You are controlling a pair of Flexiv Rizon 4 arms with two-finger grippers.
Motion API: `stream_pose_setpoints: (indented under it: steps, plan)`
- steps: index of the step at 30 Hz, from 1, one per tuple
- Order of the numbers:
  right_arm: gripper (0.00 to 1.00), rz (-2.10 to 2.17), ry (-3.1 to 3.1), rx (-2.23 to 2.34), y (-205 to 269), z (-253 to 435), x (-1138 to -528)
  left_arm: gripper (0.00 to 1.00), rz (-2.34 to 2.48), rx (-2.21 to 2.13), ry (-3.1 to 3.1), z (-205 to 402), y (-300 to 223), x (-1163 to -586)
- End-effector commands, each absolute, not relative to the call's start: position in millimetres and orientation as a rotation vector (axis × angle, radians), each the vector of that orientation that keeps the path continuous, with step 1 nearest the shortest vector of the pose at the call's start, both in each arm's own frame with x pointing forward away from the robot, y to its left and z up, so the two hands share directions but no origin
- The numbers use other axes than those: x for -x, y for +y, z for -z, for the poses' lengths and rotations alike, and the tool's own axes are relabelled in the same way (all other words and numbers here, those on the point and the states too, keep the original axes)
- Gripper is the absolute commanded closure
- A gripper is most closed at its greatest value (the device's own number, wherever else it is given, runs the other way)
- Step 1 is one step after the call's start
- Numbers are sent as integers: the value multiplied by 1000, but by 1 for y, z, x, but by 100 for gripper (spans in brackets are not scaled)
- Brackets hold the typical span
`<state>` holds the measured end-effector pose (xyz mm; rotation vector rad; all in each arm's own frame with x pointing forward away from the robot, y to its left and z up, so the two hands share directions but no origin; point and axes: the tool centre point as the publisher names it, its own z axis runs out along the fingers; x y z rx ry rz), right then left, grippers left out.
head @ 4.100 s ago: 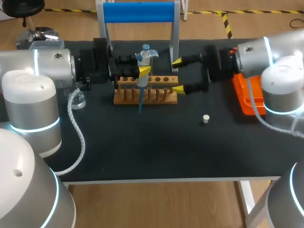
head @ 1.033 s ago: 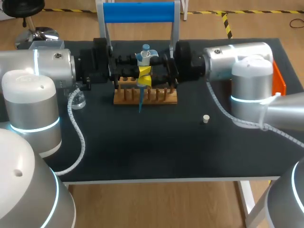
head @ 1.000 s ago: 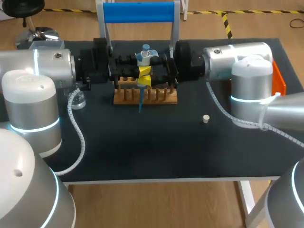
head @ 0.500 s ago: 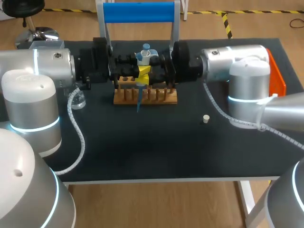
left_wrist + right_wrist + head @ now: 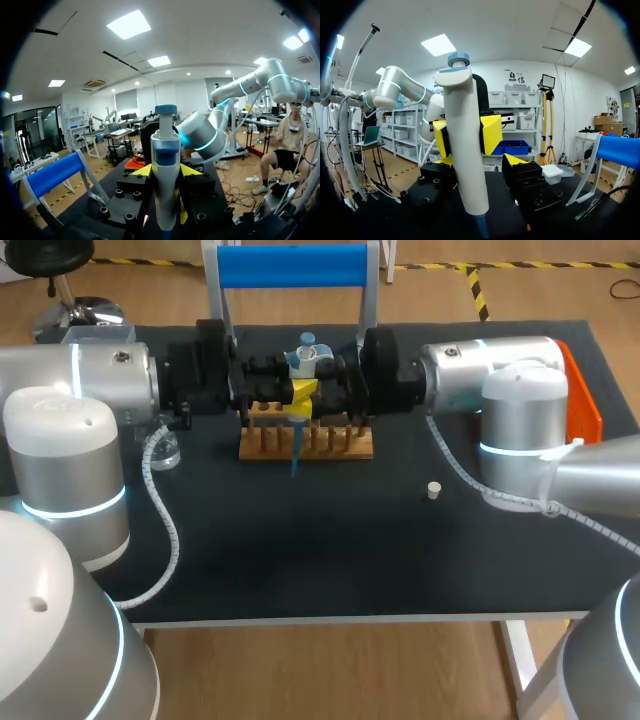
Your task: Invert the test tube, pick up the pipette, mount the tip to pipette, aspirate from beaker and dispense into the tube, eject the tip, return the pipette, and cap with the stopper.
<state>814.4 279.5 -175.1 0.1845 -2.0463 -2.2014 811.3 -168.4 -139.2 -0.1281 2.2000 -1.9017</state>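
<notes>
Above the wooden rack point(image 5: 305, 443), head view: left gripper point(image 5: 299, 390) and right gripper point(image 5: 302, 410) meet at the upright pipette point(image 5: 303, 362), with its tip point(image 5: 294, 458) fitted. The stopper point(image 5: 433, 490) lies at 4 o'clock from the rack, the beaker point(image 5: 165, 450) at 9 o'clock.

Left wrist view: the fingers point(image 5: 142, 171) are clamped against the pipette point(image 5: 165, 190) from both sides.

Right wrist view: this gripper's fingers point(image 5: 516, 161) stand spread, flanking the pipette point(image 5: 466, 150) with a gap.

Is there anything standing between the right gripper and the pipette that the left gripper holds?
Nothing visible does. The right gripper is right at the pipette, which stands upright just ahead of it, over the wooden rack, with the left gripper shut on it from the opposite side.
</notes>
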Motion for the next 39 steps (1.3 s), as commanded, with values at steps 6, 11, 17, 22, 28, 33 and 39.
stream_pose_setpoints:
  steps: [6,11,17,22,28,33,39]
  plan:
    - [90,2195,-2040,-191,280,175,-812,100,1903,128,2196,140,-170,-811]
    - [100,2195,-2033,-196,280,174,-811,100,1903,128,2196,140,-170,-811]
    - [100,2192,-2032,-201,279,173,-810,0,1903,128,2196,140,-170,-811]
    - [100,2178,-2046,-200,275,173,-810,0,1903,128,2196,140,-170,-811]
    - [100,2148,-2090,-229,261,169,-810,0,1903,128,2196,140,-170,-811]
    - [100,2119,-2099,-265,239,163,-813,0,1903,128,2196,140,-170,-811]
    - [100,2113,-2124,-278,199,154,-821,0,1903,128,2196,140,-170,-811]
